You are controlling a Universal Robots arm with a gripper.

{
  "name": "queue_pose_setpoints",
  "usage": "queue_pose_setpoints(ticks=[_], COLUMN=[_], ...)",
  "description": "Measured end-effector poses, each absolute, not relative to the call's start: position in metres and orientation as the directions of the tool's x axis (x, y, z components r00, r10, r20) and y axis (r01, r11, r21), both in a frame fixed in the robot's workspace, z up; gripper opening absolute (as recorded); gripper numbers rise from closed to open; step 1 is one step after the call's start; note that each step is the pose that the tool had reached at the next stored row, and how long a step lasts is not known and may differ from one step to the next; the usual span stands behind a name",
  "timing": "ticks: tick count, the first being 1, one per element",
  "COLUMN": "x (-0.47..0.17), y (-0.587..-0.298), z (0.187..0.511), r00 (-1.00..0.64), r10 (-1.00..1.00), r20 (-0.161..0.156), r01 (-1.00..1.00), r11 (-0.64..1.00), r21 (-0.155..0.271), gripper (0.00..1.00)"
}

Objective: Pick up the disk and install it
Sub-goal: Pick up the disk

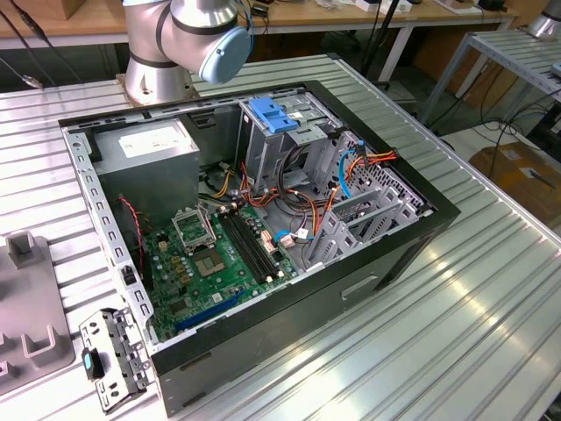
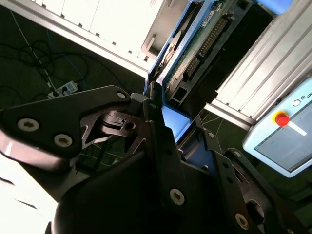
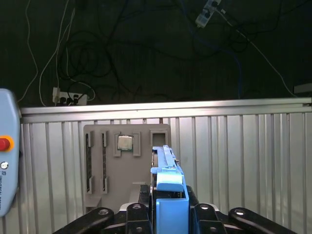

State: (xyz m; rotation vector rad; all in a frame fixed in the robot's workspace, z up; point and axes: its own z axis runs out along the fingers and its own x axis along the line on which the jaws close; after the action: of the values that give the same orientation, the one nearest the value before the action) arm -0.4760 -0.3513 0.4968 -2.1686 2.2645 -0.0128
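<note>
Plainly, in the first wrist view the pincer (image 3: pixel 169 210) is clamped on the disk (image 3: pixel 167 168). Its black fingers (image 3: pixel 139 213) press the two sides of the bright blue carrier frame, and the disk stands on edge between them, jutting out past the fingertips. Beyond the disk lies the ribbed aluminium table (image 3: pixel 243 161). On it is a flat grey fixture plate (image 3: pixel 97 161) with slots, one pocket holding a small square chip (image 3: pixel 125 142) (silvery, lying flat). Past the table's edge the floor (image 3: pixel 146 48) is dark and strewn with loose cables, a white power strip (image 3: pixel 66 97) among them.

In the second wrist view the pincer (image 2: pixel 178 124) grips the disk (image 2: pixel 195 53) seen from close by. The drive's green circuit board (a row of connector pins along it) faces the camera between the blue rails. Behind it run the table's slats (image 2: pixel 273 63); a pale pendant (image 2: pixel 282 131) with a red button shows beside them.

In the exterior view the arm's grey base (image 1: pixel 175 44) stands on the table (image 1: pixel 456 333) behind an open computer case (image 1: pixel 386 263). Inside are a green motherboard (image 1: pixel 219 263), a grey power supply (image 1: pixel 145 145) and a tall grey drive cage (image 1: pixel 263 149) topped by a blue latch piece (image 1: pixel 272 116). The fixture plate (image 1: pixel 26 324) lies at the exterior view's left, well apart from the cage. A second table with a wooden top (image 1: pixel 333 17) stands behind.
</note>
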Motion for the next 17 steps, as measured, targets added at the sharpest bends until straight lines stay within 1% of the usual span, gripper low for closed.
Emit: queue_pose_setpoints(ticks=[12,17], x=[-0.476,-0.476], y=[-0.351,-0.351], z=[0.517,0.517], r00=[-0.043,-0.043], r10=[-0.999,-0.999], r20=[0.001,0.000], r01=[-0.999,-0.999], r11=[0.043,0.043], r21=[-0.008,-0.007], gripper=[0.36,0.36])
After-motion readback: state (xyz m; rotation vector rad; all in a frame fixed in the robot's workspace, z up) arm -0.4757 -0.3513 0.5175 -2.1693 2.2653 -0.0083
